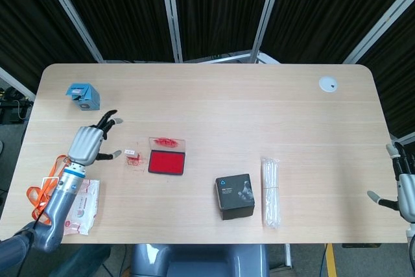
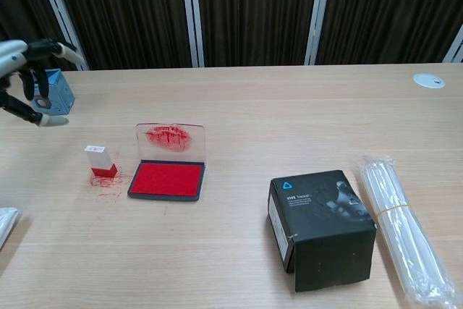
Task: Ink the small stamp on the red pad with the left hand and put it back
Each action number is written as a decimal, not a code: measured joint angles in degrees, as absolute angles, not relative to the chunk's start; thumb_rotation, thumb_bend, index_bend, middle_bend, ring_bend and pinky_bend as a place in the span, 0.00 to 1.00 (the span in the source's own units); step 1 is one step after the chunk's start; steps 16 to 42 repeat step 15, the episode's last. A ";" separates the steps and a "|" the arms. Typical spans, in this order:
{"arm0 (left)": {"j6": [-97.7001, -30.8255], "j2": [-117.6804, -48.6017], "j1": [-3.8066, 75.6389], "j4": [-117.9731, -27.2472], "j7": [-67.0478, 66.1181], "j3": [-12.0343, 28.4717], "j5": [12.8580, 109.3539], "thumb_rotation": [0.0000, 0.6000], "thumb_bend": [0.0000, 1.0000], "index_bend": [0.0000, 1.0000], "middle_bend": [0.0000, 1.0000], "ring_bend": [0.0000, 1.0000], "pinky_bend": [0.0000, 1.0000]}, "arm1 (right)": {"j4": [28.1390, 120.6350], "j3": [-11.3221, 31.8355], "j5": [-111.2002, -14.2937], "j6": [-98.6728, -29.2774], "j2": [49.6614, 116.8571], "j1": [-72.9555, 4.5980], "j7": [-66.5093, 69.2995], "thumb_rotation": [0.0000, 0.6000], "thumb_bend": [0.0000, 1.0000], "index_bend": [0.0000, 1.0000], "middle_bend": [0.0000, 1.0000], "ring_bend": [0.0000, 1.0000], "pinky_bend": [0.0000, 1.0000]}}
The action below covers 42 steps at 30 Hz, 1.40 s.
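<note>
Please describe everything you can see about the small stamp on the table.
The small stamp is a little block with a white upper part and a red base, apparently plastic. It stands upright on the wooden table, on a patch of red ink smears, just left of the open red ink pad and apart from it. Nothing holds it: the left hand is lifted away to its left, with fingers spread.
</note>
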State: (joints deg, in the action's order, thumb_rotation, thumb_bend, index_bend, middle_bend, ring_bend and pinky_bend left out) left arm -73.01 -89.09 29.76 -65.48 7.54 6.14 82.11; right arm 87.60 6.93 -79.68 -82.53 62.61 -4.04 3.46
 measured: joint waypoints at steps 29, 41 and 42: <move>-86.24 -70.95 15.14 -94.39 -12.40 1.21 81.08 1.00 0.00 0.00 0.00 0.00 0.00 | 88.06 6.63 -83.84 -86.68 62.31 -3.73 1.39 1.00 0.00 0.00 0.00 0.00 0.00; -86.24 -70.95 15.14 -94.39 -12.40 1.21 81.08 1.00 0.00 0.00 0.00 0.00 0.00 | 88.06 6.63 -83.84 -86.68 62.31 -3.73 1.39 1.00 0.00 0.00 0.00 0.00 0.00; -86.24 -70.95 15.14 -94.39 -12.40 1.21 81.08 1.00 0.00 0.00 0.00 0.00 0.00 | 88.06 6.63 -83.84 -86.68 62.31 -3.73 1.39 1.00 0.00 0.00 0.00 0.00 0.00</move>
